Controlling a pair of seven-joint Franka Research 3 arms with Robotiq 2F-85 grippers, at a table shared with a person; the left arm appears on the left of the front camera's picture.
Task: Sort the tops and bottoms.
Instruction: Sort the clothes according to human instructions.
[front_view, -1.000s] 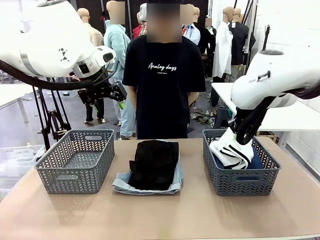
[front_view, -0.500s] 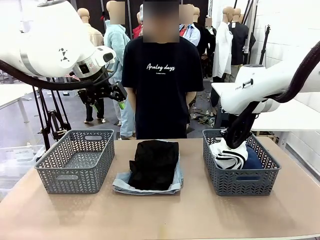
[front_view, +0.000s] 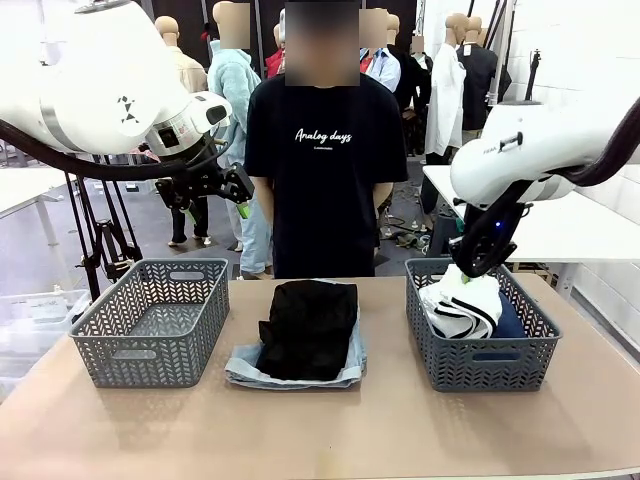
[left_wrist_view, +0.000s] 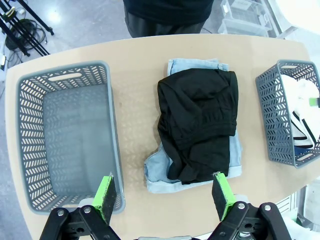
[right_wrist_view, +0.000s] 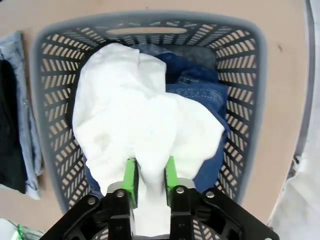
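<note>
- White soft top with thin black stripes (right_wrist_view: 135, 115) — crumpled, bunched into a ridge running from the gripper toward the basket's far rim. It lies on folded dark blue denim (right_wrist_view: 200, 90) in the right grey plastic lattice basket (front_view: 480, 370).
- Right gripper (right_wrist_view: 150, 167) pinches a fold of it between its green pads.
- Plain black top (front_view: 310, 325) lies lengthwise toward the person on pale denim shorts (front_view: 240, 365), mid-table.
- Left gripper (left_wrist_view: 164, 182) hangs high — jaws wide apart.

The front view looks across the tabletop (front_view: 320, 430) from the robot's side toward the person (front_view: 325, 170) at the far edge. The left wrist view hangs high, looking straight down on the left basket (left_wrist_view: 30, 150) and right basket (left_wrist_view: 272, 125). The right wrist view sits close over that right basket and its white top (right_wrist_view: 145, 115), seen in all three
</note>
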